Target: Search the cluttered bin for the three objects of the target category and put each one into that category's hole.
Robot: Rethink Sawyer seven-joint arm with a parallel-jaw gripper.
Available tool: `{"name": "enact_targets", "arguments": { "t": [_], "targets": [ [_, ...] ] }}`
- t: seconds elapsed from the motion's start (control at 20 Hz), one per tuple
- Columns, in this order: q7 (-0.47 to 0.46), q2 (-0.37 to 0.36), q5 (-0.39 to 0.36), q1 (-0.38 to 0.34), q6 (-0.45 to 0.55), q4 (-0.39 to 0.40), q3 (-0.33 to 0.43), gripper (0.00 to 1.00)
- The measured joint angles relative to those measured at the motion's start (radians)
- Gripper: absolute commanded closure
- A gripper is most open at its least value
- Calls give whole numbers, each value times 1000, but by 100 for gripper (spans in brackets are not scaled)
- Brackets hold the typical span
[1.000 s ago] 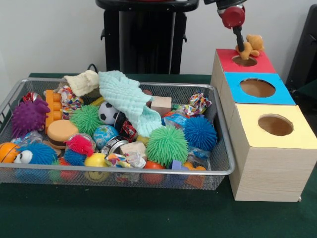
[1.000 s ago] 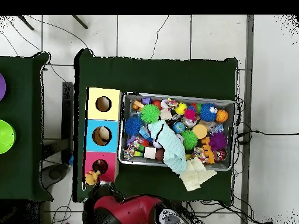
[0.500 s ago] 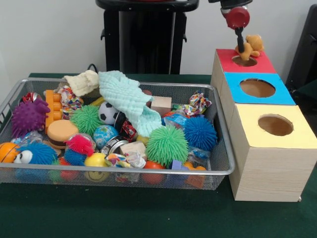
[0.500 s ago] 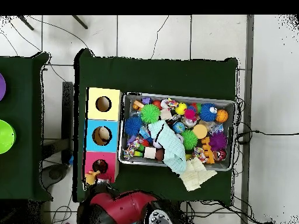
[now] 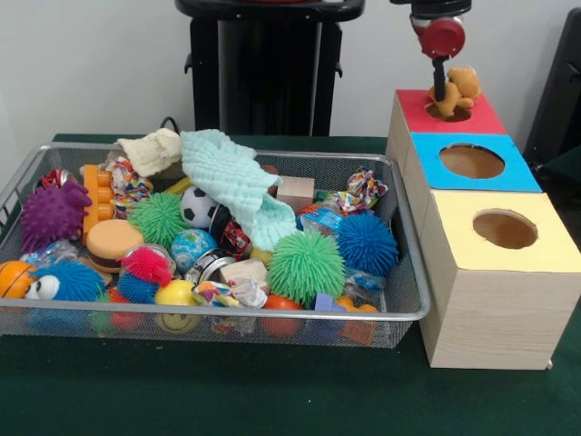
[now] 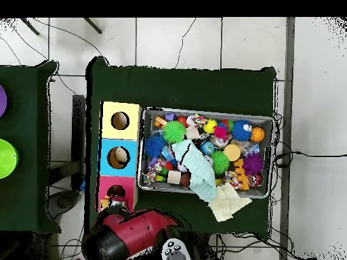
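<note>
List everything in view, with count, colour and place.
bin: 1, wire mesh, on the green table
spiky balls: several; green, blue, purple, pink; in the bin
cloths: 2, mint and cream, draped over the bin's far rim
soccer ball: 1, black and white, mid bin
globe ball: 1, blue, mid bin
burger toy: 1, tan, left of bin
wood blocks: 2, in the bin
boxes: 3 in a row beside the bin, tops red, blue, yellow, each with a hole
plush: 1, orange-brown, at the red hole
gripper: 1, red and black, at the red hole beside the plush
</note>
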Motion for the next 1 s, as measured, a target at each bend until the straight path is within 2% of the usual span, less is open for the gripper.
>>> {"name": "enact_targets", "arguments": {
  "t": [0.05, 0.4, 1.0],
  "targets": [
    [0, 4, 1, 0, 43, -33, -9, 100],
    [0, 33, 3, 2, 130, -115, -27, 100],
    [0, 42, 4, 21, 165, -140, -39, 100]
  ]
}}
